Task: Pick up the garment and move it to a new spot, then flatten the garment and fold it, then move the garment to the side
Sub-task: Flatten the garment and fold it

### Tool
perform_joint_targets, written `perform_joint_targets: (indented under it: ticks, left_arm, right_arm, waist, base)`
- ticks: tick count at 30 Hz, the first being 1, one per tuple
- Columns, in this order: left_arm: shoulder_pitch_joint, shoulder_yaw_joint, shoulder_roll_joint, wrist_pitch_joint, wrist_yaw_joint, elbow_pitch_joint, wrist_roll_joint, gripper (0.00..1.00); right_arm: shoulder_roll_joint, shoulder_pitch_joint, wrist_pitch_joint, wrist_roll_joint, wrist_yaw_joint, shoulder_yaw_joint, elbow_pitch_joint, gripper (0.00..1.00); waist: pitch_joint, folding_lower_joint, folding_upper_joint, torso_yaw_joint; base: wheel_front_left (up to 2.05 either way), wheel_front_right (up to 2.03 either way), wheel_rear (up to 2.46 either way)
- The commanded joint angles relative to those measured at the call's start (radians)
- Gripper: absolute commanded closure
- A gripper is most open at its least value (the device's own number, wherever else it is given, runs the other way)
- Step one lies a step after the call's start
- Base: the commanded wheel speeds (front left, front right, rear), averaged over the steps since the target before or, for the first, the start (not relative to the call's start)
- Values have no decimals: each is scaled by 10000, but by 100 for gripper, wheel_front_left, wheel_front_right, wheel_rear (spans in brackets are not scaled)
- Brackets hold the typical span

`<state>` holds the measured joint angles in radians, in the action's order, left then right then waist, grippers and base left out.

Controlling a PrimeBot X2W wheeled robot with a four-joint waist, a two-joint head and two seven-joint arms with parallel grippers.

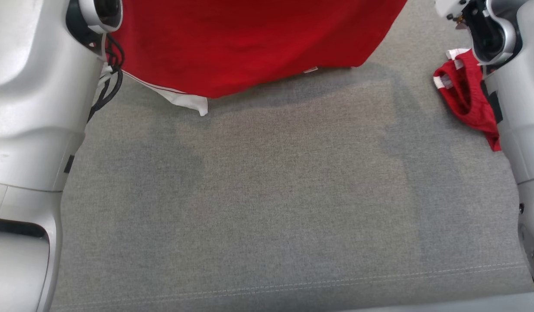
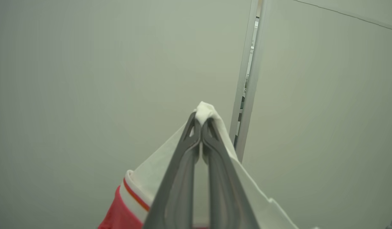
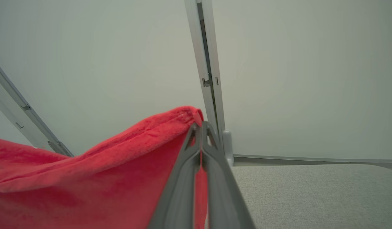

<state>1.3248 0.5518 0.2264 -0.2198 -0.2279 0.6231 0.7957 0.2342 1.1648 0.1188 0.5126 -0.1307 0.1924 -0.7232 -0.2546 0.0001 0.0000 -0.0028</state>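
The garment [image 1: 249,43] is red with a white, red-striped trim. It hangs across the top of the head view, and its lower edge droops over the grey fabric surface [image 1: 271,195]. In the left wrist view my left gripper [image 2: 201,122] is shut on a white corner of the garment [image 2: 211,113]. The right wrist view has my right gripper [image 3: 201,125] shut on the garment's red hem [image 3: 103,178], which stretches away to the left. My pale forearms [image 1: 28,130] [image 1: 522,108] rise at both sides of the head view.
A crumpled red cloth with white trim [image 1: 466,95] lies at the right, partly behind my right arm. A stitched seam [image 1: 292,286] runs near the surface's front edge. Pale wall panels with metal posts [image 3: 208,63] [image 2: 246,95] stand behind.
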Motion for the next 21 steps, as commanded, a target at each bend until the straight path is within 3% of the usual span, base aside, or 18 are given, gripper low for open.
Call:
perform_joint_targets:
  ticks: [1,7,12,17,21]
  left_arm:
    - [68,-76,-20,-34,49,54,67,100]
    - [581,-601,-145,-393,93,190,9,100]
    - [1154,-1526,-364,-462,392,-162,-213,100]
    - [1376,-1910,-310,-452,1025,-715,-1670,100]
    - [1525,-2239,-488,-454,1302,-1349,-2815,100]
  right_arm:
    - [30,200,-23,86,1,29,-44,100]
    - [-1,1022,-581,-86,-1,70,-637,100]
    - [-336,1945,-1911,-583,1,-334,-1368,100]
    - [-745,3129,-3284,-1169,1,-1139,-2194,100]
    - [-886,3902,-3790,-1824,1,-1999,-2456,100]
  waist:
    - [-357,-1,0,112]
    - [-1199,-1,0,227]
    - [-1638,-1,0,227]
    - [-1983,-1,0,176]
    - [-2100,-1,0,136]
  base:
    - [0,0,0]
    - [0,0,0]
    - [0,0,0]
    - [0,0,0]
    - [0,0,0]
